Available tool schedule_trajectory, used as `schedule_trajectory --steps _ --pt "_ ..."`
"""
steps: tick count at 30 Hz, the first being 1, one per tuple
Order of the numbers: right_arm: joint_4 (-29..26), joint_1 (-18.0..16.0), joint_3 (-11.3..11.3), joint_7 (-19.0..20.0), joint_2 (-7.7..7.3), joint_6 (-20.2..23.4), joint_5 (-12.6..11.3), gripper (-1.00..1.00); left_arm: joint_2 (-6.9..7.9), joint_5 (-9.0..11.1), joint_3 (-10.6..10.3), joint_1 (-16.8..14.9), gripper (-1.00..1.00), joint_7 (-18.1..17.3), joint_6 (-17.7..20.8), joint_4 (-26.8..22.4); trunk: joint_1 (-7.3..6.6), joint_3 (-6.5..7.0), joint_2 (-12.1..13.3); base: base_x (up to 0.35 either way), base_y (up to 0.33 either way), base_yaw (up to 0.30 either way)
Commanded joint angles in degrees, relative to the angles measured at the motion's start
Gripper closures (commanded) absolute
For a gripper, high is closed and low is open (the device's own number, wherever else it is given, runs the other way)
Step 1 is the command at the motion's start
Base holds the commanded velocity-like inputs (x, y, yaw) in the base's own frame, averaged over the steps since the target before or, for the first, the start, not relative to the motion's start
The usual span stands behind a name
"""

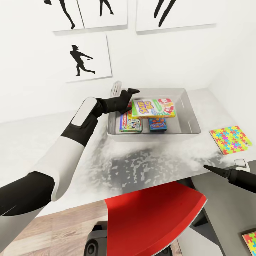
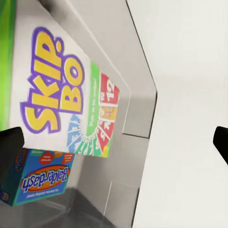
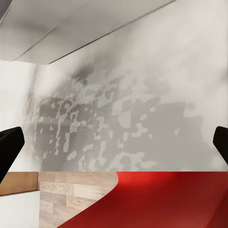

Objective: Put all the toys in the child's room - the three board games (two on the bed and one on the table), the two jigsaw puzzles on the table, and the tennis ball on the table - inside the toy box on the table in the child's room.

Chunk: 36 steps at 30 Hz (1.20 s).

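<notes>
- White walls with black dancer silhouette prints (image 1: 84, 60) back the pale grey surface (image 1: 149, 163), which runs from the wall to a front edge above a red chair (image 1: 153, 220) and wood floor.
- Landmark: the toy box (image 1: 188, 117), a pale grey bin with sloping sides and rounded rim, sits on the surface near the wall. A wide bare stretch of surface lies between its front wall and the surface's front edge.
- Inside the toy box, on top of the other games, rests the SKIP-BO game (image 1: 153, 107), a green, yellow and red box with "SKIP-BO" in yellow, purple-outlined letters; the left wrist view also shows the number 12 on a red segment of it (image 2: 61, 90).
- On the toy box's floor lie the MONOPOLY game (image 1: 130, 124), white with its name along one edge, and beside it the smaller blue game (image 1: 157, 124), lettered "Balderdash" in the left wrist view (image 2: 40, 176).
- At the toy box's left rim, the left end effector (image 1: 128, 99) reaches in beside the SKIP-BO game; I cannot tell whether it grips the box.
- Right of the toy box, well apart, a jigsaw puzzle (image 1: 230, 138) lies flat: yellow, pink, green and blue pieces.
- Forward and right of the toy box, the right end effector (image 1: 213, 170) hovers by the surface's front edge; in its wrist view the fingertips (image 3: 9, 142) stand wide apart, holding nothing.
</notes>
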Motion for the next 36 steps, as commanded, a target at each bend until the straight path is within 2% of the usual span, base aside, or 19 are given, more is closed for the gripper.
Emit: schedule_trajectory --steps 1,4,14,28,31,34,35,36 --pt "0.0 0.0 0.0 0.3 -0.01 0.2 0.2 -1.00 0.00 0.6 0.0 0.0 -1.00 0.6 0.0 -0.3 0.03 -0.07 -0.1 0.000 0.000 0.000" --pt "0.0 0.0 0.0 0.3 -0.01 0.2 0.2 -1.00 0.02 0.9 0.0 0.1 -1.00 0.7 0.0 -1.0 0.03 -0.07 -0.1 0.000 0.000 0.000" --pt "0.0 0.0 0.0 0.3 -0.01 0.2 0.2 -1.00 0.11 3.7 0.0 1.9 -1.00 2.0 0.0 -4.7 0.03 -0.07 -0.1 0.000 0.000 0.000" --pt "0.1 0.0 -0.1 0.3 0.02 0.2 0.0 -1.00 -0.01 4.3 -0.5 2.7 -1.00 3.7 0.0 -6.6 0.03 -0.07 -0.1 0.000 0.000 0.000" --pt "0.1 0.0 -0.2 0.3 0.04 0.2 0.0 -1.00 -0.36 4.2 -1.5 2.7 -1.00 3.8 0.0 -6.7 0.03 -0.07 -0.1 0.000 0.000 0.000" --pt "0.1 0.0 -1.0 0.8 0.08 0.2 0.0 -1.00 -0.69 4.3 -4.8 2.6 -1.00 3.8 0.0 -7.1 0.03 -0.07 -0.1 0.000 0.000 0.000" --pt "0.1 0.0 -1.0 0.8 0.08 0.2 0.0 -1.00 -0.69 4.3 -4.8 2.6 -1.00 3.8 0.0 -7.1 0.03 -0.07 -0.1 0.000 0.000 0.000" --pt "0.1 0.0 -1.5 1.2 0.09 0.2 0.0 -1.00 -0.78 4.4 -6.3 2.6 -1.00 3.8 0.0 -7.6 0.03 -0.07 -0.1 0.000 0.000 0.000"
